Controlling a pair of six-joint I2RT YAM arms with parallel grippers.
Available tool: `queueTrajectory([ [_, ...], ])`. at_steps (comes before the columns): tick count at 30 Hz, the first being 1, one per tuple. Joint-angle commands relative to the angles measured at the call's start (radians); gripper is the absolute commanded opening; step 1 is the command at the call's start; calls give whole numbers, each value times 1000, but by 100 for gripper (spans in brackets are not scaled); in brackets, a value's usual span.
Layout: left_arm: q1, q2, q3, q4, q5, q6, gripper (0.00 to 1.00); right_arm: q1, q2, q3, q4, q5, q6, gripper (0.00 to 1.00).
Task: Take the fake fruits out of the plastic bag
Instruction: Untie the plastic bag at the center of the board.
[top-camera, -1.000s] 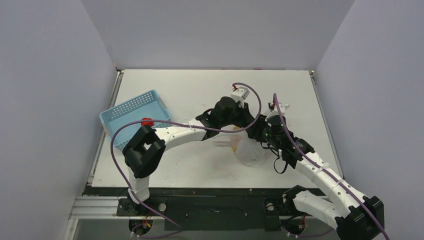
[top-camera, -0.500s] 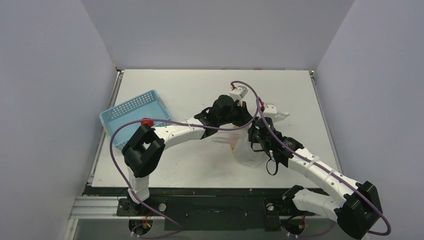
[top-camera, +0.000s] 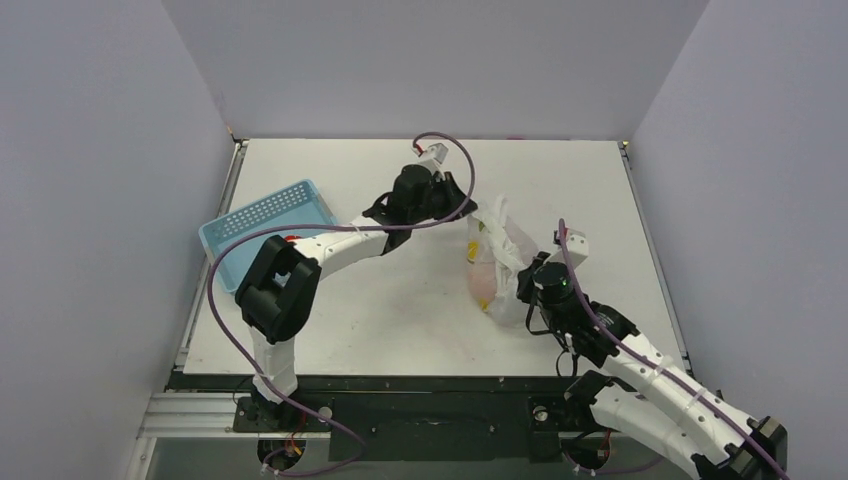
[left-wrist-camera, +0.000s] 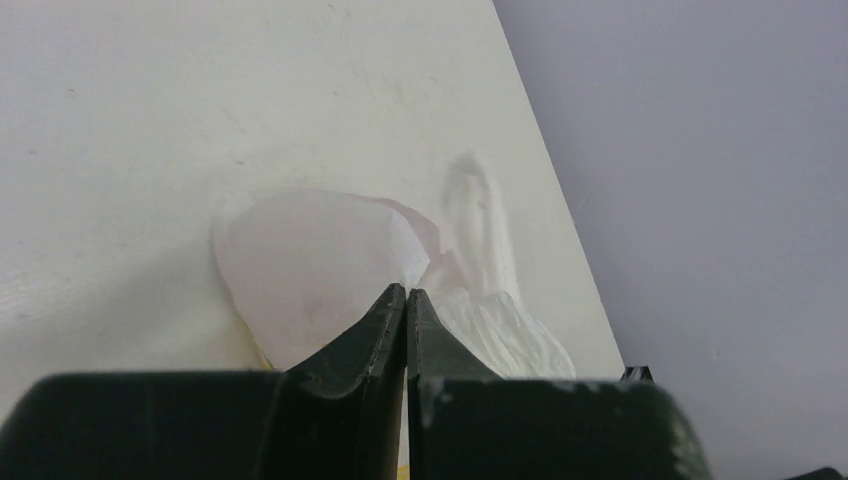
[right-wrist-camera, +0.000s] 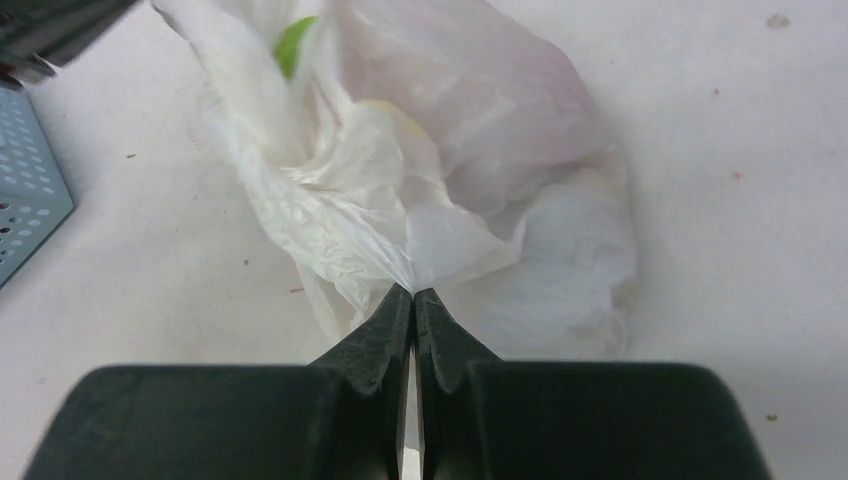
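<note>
The plastic bag (top-camera: 497, 262) lies on the table (top-camera: 400, 320), right of centre; the basket (top-camera: 262, 225) well left.

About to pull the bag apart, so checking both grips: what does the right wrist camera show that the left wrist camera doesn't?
Right wrist only: the right gripper shut on a pinch of the plastic bag, the bag's green print, a corner of the blue basket. Left wrist only: the left gripper shut on the bag's film, the table's edge and grey wall. Both: the crinkled bag on the white table, its contents indistinct.
</note>
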Motion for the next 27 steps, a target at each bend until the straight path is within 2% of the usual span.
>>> queueTrajectory([
  [1, 97, 46, 66, 79, 13, -74, 0, 1, -90, -53, -158, 47, 143, 0],
  [5, 133, 62, 72, 73, 39, -83, 0, 3, -191, -115, -180, 28, 215, 0],
  [9, 146, 74, 98, 31, 69, -68, 0, 1, -274, -148, -186, 44, 214, 0],
  [15, 137, 63, 111, -19, 75, -57, 0, 0, -253, -116, -184, 56, 163, 0],
  [20, 142, 52, 174, -198, 46, -21, 0, 1, -233, -112, -172, 58, 142, 0],
  [22, 142, 44, 207, -274, 43, 6, 9, 1, -232, -112, -174, 60, 141, 0],
  [24, 142, 15, 213, -305, 40, 29, 29, 0, -236, -111, -173, 57, 141, 0],
  [26, 140, -35, 186, -299, 39, 46, 42, 0, -239, -107, -173, 53, 135, 0],
  [27, 140, -76, 152, -292, 38, 53, 45, 0, -238, -100, -173, 50, 128, 0],
])
